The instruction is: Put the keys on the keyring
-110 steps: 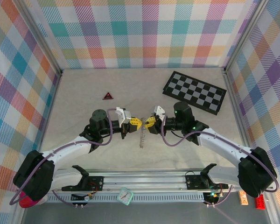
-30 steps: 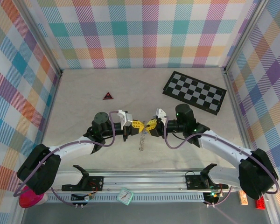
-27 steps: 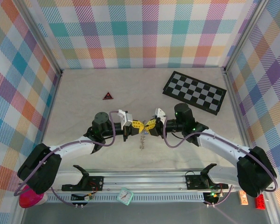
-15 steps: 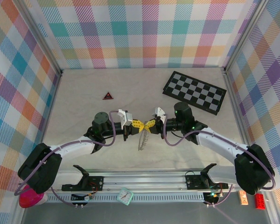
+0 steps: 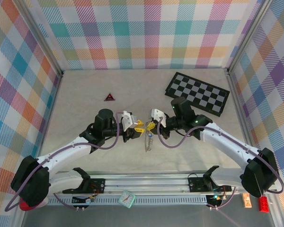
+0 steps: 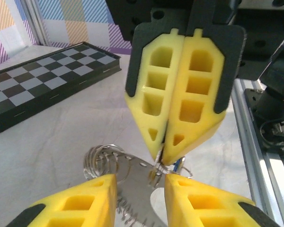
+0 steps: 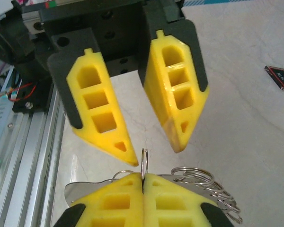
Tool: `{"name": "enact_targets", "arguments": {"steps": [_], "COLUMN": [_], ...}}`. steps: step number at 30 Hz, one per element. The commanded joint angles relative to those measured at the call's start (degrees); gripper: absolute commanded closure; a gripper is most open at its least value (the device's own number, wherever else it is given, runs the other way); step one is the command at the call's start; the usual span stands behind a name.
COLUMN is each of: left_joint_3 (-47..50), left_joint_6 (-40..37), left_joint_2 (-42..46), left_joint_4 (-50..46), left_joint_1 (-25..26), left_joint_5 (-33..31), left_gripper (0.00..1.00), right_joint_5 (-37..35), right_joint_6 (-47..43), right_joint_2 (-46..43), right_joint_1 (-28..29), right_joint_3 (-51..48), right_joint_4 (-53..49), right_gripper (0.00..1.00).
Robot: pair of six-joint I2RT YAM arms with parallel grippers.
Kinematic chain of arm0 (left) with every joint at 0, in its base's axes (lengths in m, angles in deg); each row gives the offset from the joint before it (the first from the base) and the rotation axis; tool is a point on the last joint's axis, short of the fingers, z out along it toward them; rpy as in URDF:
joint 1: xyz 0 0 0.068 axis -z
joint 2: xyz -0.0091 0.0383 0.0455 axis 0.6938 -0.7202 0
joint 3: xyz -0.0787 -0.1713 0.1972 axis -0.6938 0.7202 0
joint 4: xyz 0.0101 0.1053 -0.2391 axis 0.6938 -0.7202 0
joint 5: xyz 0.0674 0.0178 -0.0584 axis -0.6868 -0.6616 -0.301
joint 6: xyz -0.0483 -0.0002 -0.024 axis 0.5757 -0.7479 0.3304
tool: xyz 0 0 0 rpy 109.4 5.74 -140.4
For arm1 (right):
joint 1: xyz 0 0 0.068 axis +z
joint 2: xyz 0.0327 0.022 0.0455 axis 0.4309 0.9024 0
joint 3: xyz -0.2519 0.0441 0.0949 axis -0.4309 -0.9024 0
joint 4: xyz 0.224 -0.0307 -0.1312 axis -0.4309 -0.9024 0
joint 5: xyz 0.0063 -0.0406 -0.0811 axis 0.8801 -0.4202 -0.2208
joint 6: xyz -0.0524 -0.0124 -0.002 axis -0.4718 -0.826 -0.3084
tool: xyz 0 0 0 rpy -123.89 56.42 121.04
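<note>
From overhead I've got the keys (image 5: pixel 148 143) dangling toward 6 o'clock from the spot in the middle of the table (image 5: pixel 85 90) where my two grippers meet nose to nose. The right gripper (image 7: pixel 143 178) has its fingers pressed together, pinching the thin wire of the keyring (image 7: pixel 143 163). The left gripper (image 7: pixel 152 145) facing it has its fingers spread, with nothing in the gap. Further out there's a red triangle (image 5: pixel 109 97) at 10 o'clock and a chessboard (image 5: pixel 197 93) at 2 o'clock.
</note>
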Motion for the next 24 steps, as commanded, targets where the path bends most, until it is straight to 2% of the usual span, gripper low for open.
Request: {"name": "enact_targets", "arguments": {"steps": [1, 10, 24], "left_joint_3": [-1.46, -2.69, -2.79], "left_joint_6": [-4.17, -5.16, -5.74], "left_joint_2": [0.49, -0.33, -0.3], "left_joint_4": [-5.33, -5.58, -6.32], "left_joint_1": [0.55, 0.55, 0.56], "left_joint_5": [0.1, 2.75, 5.15], "left_gripper": [0.71, 0.78, 0.79], "right_joint_5": [-2.34, -4.64, -8.81], "right_joint_6": [-6.47, -9.95, -10.52], "right_joint_2": [0.61, 4.02, 4.96], "right_joint_1": [1.54, 5.01, 6.33], "right_joint_3": [3.85, 8.94, 9.94], "right_joint_4": [-8.39, -12.02, -11.91], "right_gripper": [1.0, 1.0, 1.0]}}
